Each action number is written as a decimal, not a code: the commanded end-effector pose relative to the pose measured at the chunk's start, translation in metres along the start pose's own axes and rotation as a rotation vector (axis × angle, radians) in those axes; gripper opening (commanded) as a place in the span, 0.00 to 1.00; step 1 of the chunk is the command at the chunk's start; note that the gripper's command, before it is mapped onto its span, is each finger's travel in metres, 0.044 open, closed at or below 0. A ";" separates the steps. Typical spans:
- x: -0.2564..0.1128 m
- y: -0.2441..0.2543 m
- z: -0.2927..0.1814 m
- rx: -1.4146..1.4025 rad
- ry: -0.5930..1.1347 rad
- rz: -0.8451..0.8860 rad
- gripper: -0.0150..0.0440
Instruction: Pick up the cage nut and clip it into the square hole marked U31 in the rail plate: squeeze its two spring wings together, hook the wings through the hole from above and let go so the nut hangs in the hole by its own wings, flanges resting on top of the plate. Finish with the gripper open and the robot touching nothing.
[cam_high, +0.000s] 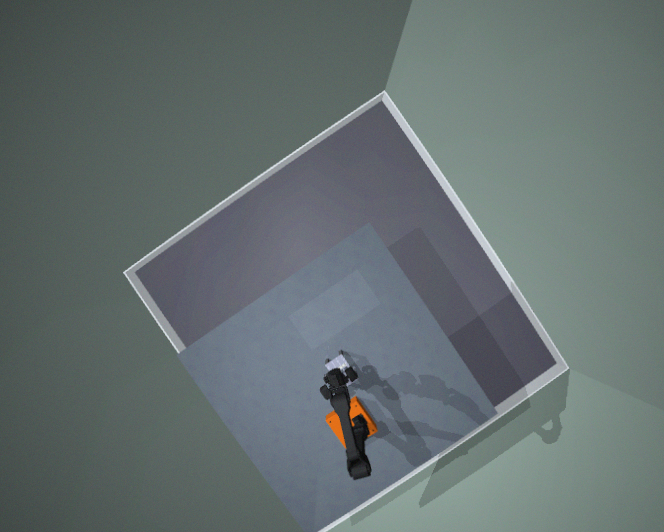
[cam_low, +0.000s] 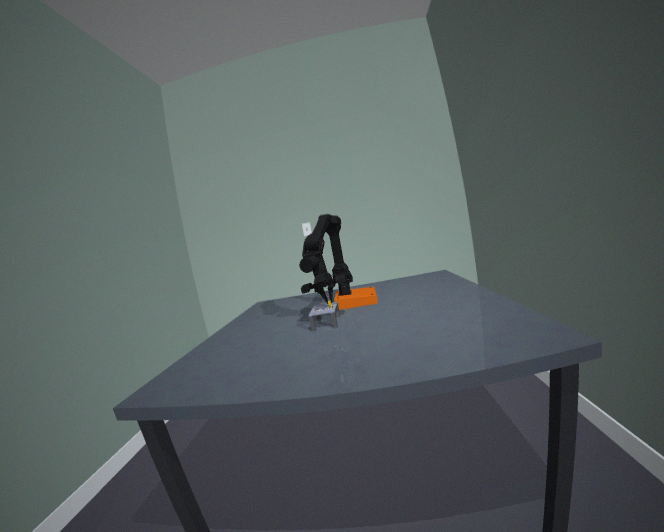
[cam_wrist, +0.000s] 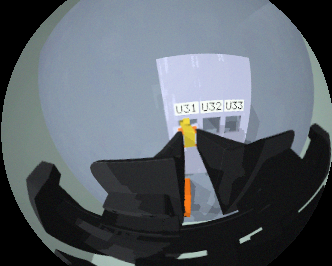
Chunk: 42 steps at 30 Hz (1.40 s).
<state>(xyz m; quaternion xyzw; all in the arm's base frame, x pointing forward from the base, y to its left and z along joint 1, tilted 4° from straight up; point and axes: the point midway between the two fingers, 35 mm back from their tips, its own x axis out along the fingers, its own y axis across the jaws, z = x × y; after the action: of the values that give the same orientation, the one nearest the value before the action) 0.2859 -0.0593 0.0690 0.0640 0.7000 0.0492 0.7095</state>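
The cage nut (cam_wrist: 189, 136) (cam_low: 330, 304) is yellow with small orange parts at its sides. My gripper (cam_wrist: 189, 133) is shut on it, with the nut between the fingertips. In the wrist view the nut overlaps the lower part of the square hole under the label U31 (cam_wrist: 186, 108). The pale rail plate (cam_wrist: 205, 80) (cam_low: 321, 311) (cam_high: 335, 364) stands raised on short legs, with holes U31, U32 and U33 in a row. Whether the nut's wings are inside the hole or just above it cannot be told; the fingers hide part of it.
The orange base block (cam_high: 350, 419) (cam_low: 357, 298) of the arm stands close behind the rail plate. The dark grey legs (cam_low: 334, 320) of the plate stand on the blue-grey table (cam_low: 421, 343). The holes U32 (cam_wrist: 211, 124) and U33 (cam_wrist: 232, 123) lie right of U31 in the wrist view.
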 end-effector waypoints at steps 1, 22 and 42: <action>0.000 0.000 0.000 -0.002 0.002 0.017 0.32; 0.001 -0.001 0.000 -0.002 0.002 0.050 0.32; 0.001 -0.001 0.000 -0.002 0.002 0.068 0.32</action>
<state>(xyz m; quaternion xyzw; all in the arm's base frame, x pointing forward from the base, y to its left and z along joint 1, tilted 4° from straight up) 0.2857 -0.0612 0.0675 0.0850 0.6980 0.0702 0.7076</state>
